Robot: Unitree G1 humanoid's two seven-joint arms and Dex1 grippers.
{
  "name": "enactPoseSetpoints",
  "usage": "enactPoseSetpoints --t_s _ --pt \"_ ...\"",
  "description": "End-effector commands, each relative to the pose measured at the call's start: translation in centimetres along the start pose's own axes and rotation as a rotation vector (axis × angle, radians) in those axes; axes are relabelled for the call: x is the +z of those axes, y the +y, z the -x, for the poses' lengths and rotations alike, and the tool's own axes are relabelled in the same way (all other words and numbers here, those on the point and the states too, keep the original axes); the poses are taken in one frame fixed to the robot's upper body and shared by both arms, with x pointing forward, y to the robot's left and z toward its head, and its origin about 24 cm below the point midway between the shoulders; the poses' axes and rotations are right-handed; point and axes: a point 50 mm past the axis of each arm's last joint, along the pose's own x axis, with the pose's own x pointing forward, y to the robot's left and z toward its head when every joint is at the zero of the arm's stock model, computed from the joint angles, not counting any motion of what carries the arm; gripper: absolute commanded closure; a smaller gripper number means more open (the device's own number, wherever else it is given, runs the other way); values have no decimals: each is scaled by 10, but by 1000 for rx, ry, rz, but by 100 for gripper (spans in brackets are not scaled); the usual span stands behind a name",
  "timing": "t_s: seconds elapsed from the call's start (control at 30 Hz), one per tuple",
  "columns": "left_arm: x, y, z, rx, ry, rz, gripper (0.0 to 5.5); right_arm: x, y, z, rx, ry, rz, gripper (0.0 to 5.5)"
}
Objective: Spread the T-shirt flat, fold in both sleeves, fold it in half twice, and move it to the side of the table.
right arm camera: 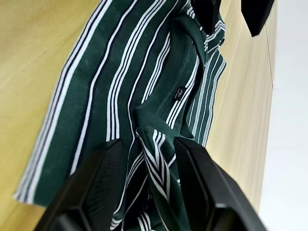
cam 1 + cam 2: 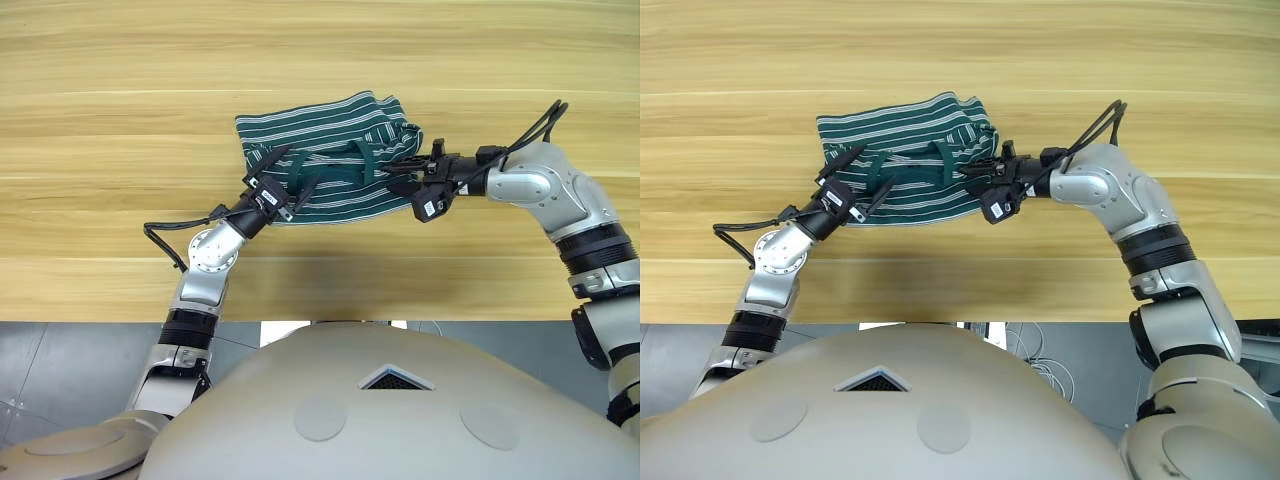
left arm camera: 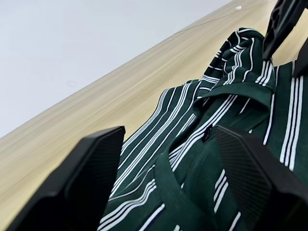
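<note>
A dark green T-shirt (image 2: pixel 330 135) with white stripes lies bunched and folded over at the middle of the wooden table (image 2: pixel 120 90). My left gripper (image 2: pixel 298 167) is open over the shirt's near left corner, its fingers (image 3: pixel 77 187) spread wide with the cloth (image 3: pixel 202 159) between them. My right gripper (image 2: pixel 390 165) comes in from the right at the shirt's near right edge. Its fingers (image 1: pixel 91 192) stand close on either side of a raised fold of the striped cloth (image 1: pixel 154 159), part open. The two grippers face each other across the shirt's middle.
Bare wood surrounds the shirt on all sides, with wide free room to the left, right and far side. The table's near edge (image 2: pixel 100 320) runs just below my arms, and grey floor (image 2: pixel 60 370) shows beneath it.
</note>
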Motion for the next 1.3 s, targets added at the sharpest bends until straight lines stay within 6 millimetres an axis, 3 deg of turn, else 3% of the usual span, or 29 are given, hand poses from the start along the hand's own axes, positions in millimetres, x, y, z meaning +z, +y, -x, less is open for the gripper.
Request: enactPoseSetpoints --t_s 0.03,0.37,0.5,0.7,0.83,1.1,1.3 --pt "-7 -2 -3 -10 42 -5 215 -5 -8 -3 -4 38 55 352" --pt "-35 -21 -4 -100 190 -91 215 -17 -9 -6 -14 118 69 352" --pt "-36 -25 -3 -108 198 -132 215 -18 -10 -6 -15 116 62 421" --pt "-20 -35 2 -132 130 -222 215 -14 -13 -10 -41 67 7 538" --pt "-9 -40 3 -161 86 -283 215 -16 -15 -14 -40 49 -54 545" --pt "-1 -54 20 -263 74 -357 215 -30 -38 -26 -15 12 -261 545" --pt "-6 -53 25 -281 101 -358 215 -37 -73 -33 -53 -7 -338 545"
